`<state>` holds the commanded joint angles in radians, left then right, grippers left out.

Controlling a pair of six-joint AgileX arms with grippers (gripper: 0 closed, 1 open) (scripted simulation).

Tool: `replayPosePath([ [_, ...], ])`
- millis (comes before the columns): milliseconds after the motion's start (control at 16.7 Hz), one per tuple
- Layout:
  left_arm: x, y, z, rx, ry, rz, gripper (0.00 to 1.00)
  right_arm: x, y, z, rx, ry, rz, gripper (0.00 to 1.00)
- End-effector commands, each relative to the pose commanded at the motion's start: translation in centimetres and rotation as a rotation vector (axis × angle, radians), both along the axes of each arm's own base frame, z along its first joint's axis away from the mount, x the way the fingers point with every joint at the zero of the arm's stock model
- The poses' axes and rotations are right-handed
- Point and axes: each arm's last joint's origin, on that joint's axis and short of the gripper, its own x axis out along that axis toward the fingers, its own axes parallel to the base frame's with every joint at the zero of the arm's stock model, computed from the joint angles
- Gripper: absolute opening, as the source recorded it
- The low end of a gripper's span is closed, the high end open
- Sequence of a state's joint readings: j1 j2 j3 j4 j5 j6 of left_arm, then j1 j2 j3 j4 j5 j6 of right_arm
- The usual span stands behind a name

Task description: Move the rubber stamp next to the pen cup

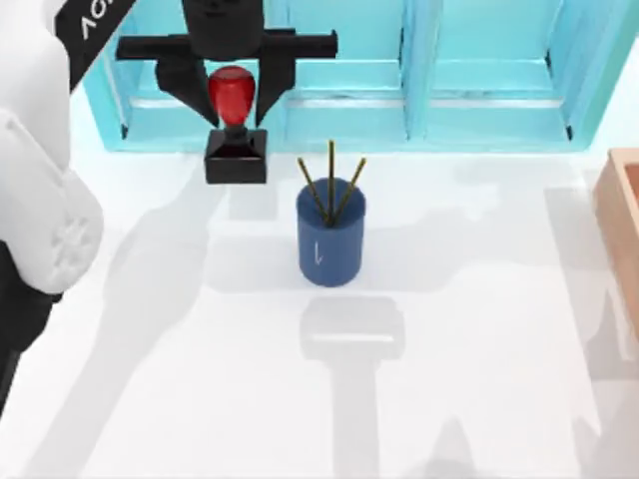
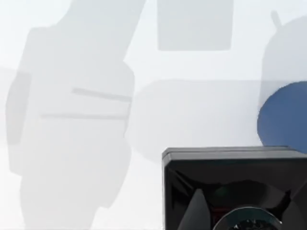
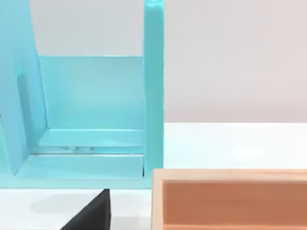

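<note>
The left gripper (image 1: 233, 100) has its jaws clamped on the red knob of the rubber stamp (image 1: 236, 140), holding it upright just left of the pen cup (image 1: 330, 239), ready for setting on the table (image 1: 479, 399).

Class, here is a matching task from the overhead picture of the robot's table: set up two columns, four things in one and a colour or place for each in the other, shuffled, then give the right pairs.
Things:
1. rubber stamp
2. pen cup
3. shelf unit
4. wooden tray

Descriptions:
A. turquoise, along the table's far edge
B. dark blue, pencils sticking out
C. tan, at the table's right edge
D. red knob between the left gripper fingers

Pairs: 1-D, 2-B, 3-A, 4-C
</note>
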<state>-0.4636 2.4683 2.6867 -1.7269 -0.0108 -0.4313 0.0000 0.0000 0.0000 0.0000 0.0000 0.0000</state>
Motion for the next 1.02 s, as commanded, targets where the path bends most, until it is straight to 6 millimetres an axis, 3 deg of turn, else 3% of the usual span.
replayPosePath([
  [360,-0.23,0.07,0.06,0.003,0.003,-0.001,0.0,0.0,0.0,0.0,0.0,0.0,0.0,1.0],
  [1020,-0.23,0.07,0.06,0.003,0.003,-0.001,0.83,0.0,0.0,0.0,0.0,0.0,0.0,1.0],
])
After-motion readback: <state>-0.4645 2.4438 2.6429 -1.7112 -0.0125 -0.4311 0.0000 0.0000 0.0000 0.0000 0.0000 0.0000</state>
